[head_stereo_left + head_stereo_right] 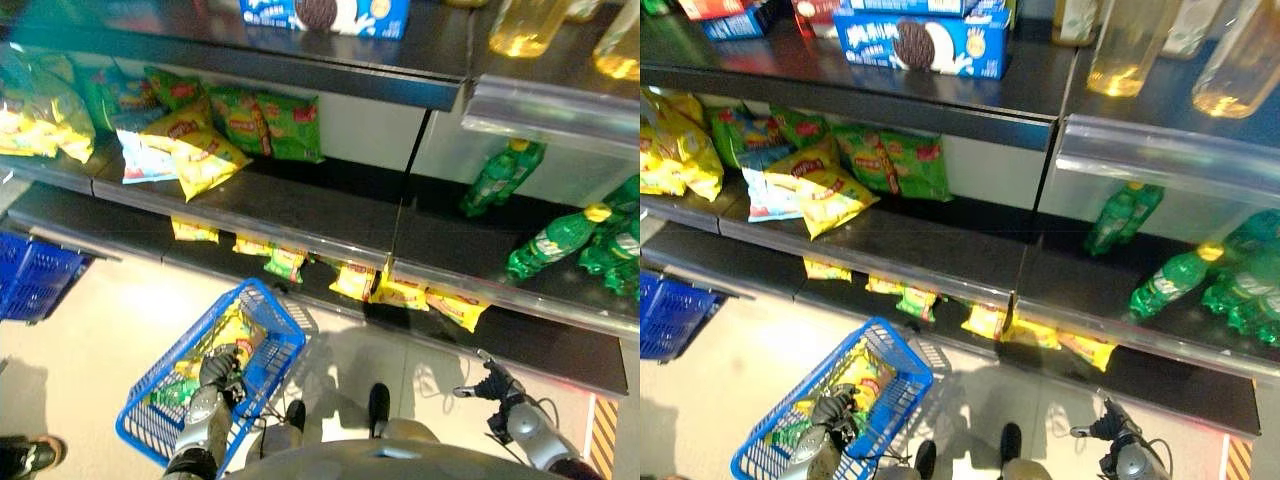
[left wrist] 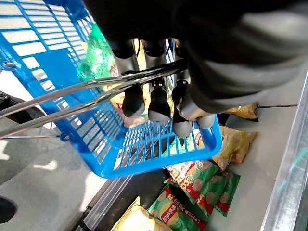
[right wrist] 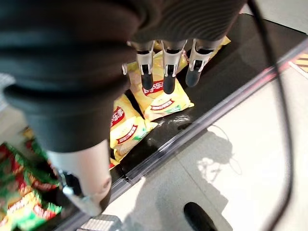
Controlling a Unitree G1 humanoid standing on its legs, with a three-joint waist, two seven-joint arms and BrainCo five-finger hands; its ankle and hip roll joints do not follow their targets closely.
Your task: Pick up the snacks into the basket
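Observation:
My left hand [image 1: 218, 372] hangs low in front of the shelves, its fingers [image 2: 149, 98] curled round the metal handles of a blue basket [image 1: 272, 302]. Yellow snack bags and a green bottle lie inside the basket. My right hand [image 1: 495, 385] hovers open at the lower right, near the bottom shelf, with straight fingers [image 3: 166, 72] and nothing in them. Past those fingers lie yellow chip bags [image 3: 161, 98] on the bottom shelf [image 1: 400, 292]. More green chip bags [image 1: 270, 122] and yellow ones [image 1: 205, 155] lie on the middle shelf.
A second blue basket [image 1: 35, 280] stands on the floor at the left. Green bottles [image 1: 545, 245] lie on the right of the middle shelf. A blue cookie box [image 1: 325, 15] sits on the top shelf. A person's shoe [image 1: 30, 455] shows at the lower left.

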